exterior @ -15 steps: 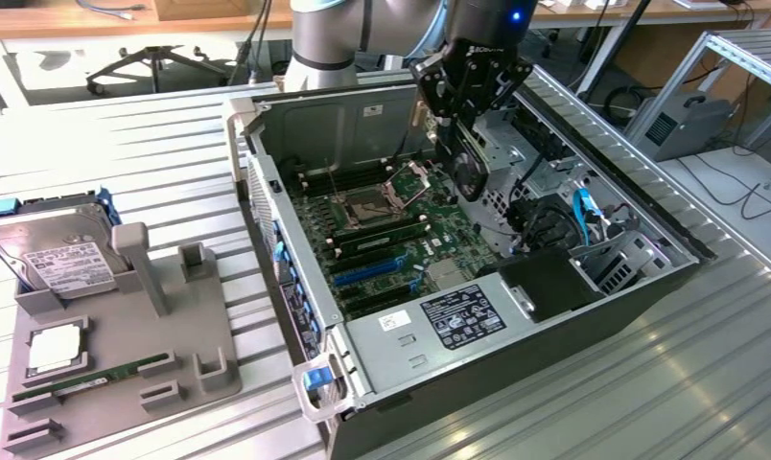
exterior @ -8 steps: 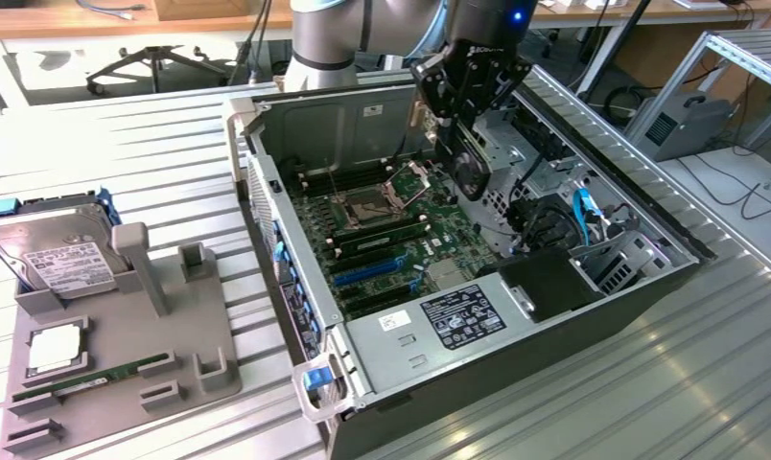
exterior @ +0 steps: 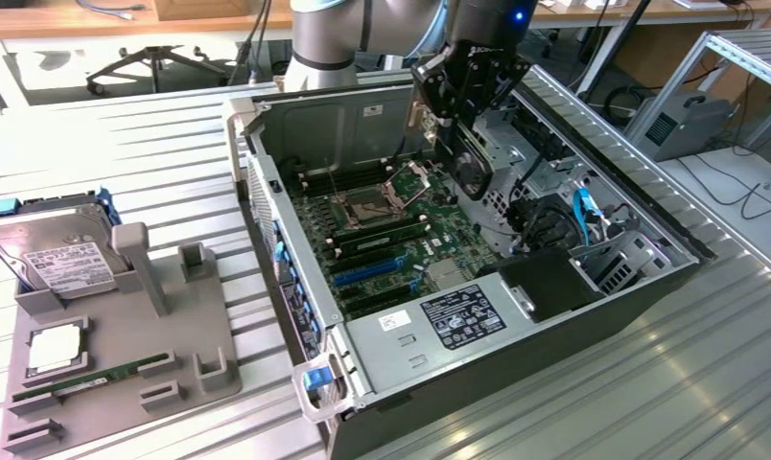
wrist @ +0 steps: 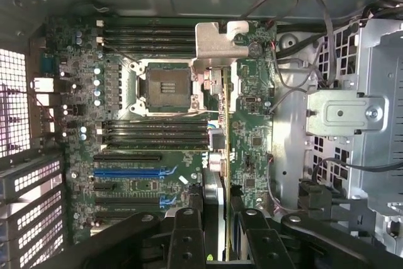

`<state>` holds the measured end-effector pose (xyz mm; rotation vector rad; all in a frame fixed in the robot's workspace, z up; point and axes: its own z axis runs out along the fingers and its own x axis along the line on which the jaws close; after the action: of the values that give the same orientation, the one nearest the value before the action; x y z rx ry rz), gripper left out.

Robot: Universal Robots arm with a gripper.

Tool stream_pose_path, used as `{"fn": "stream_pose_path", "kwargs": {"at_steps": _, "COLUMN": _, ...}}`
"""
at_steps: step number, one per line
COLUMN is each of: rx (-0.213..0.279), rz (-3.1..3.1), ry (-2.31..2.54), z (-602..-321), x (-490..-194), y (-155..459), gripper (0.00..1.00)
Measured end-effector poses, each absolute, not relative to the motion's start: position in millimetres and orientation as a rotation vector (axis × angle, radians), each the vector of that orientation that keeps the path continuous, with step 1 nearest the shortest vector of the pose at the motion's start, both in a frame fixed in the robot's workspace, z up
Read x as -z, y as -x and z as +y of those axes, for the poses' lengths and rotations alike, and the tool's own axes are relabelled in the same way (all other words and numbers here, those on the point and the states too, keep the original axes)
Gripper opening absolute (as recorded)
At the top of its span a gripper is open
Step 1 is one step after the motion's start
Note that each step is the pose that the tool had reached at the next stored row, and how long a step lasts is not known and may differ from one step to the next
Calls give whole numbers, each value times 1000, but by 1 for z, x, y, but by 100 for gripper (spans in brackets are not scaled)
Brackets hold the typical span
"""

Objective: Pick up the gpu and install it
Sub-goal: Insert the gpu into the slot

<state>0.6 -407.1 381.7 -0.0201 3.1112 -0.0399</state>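
Note:
My gripper point(exterior: 470, 96) is shut on the gpu point(exterior: 470, 161), a thin dark card that hangs on edge below the fingers, above the open computer case point(exterior: 283, 240). In the wrist view the gpu point(wrist: 218, 137) shows edge-on between the black fingers point(wrist: 186, 234), its silver bracket point(wrist: 214, 45) at the far end. It hovers over the motherboard point(wrist: 145, 187), beside the CPU socket point(wrist: 165, 86) and apart from the blue expansion slots point(wrist: 132, 171), which also show as blue expansion slots point(exterior: 366, 273) in the exterior view.
On the exterior view's left, a grey holder point(exterior: 168, 369) carries a silver hard drive point(exterior: 53, 254), a green memory stick point(exterior: 91, 376) and a square chip point(exterior: 53, 347). Inside the case, a metal drive cage point(wrist: 371, 111) and loose cables point(wrist: 302, 36) crowd one side.

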Motion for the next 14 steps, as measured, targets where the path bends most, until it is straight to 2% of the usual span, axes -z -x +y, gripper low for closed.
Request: {"fn": "stream_pose_path", "kwargs": {"at_steps": 14, "rx": 39, "rz": 3109, "ry": 88, "z": -407, "x": -382, "y": -1, "gripper": 27}}
